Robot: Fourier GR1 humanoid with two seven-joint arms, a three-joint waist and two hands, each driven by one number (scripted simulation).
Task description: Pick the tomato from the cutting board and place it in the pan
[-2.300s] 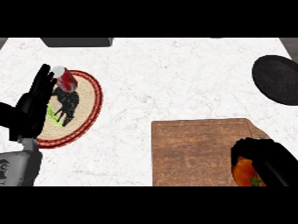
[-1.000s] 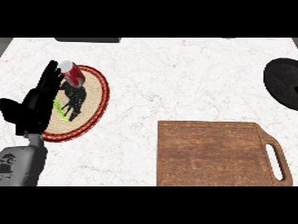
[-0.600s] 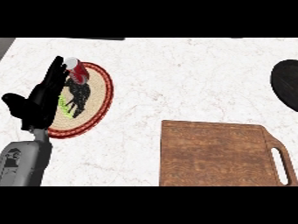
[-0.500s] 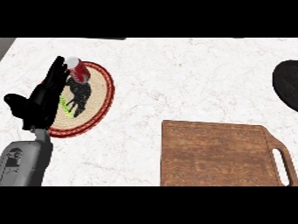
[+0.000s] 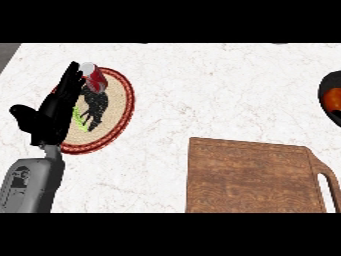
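Your right hand is only partly in view, the tomato (image 5: 338,99) now sits in the pan (image 5: 329,90), the board (image 5: 256,175) is bare, and your left hand (image 5: 52,112) rests with fingers straight.

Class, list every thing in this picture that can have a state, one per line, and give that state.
Tomato: in the pan, off the board.
Pan: on the counter at the right edge, holding the tomato.
Cutting board: flat on the counter, nothing on it.
Placemat: on the counter, partly behind the left hand.
Left hand: open, fingers straight.
Right hand: partly in view.
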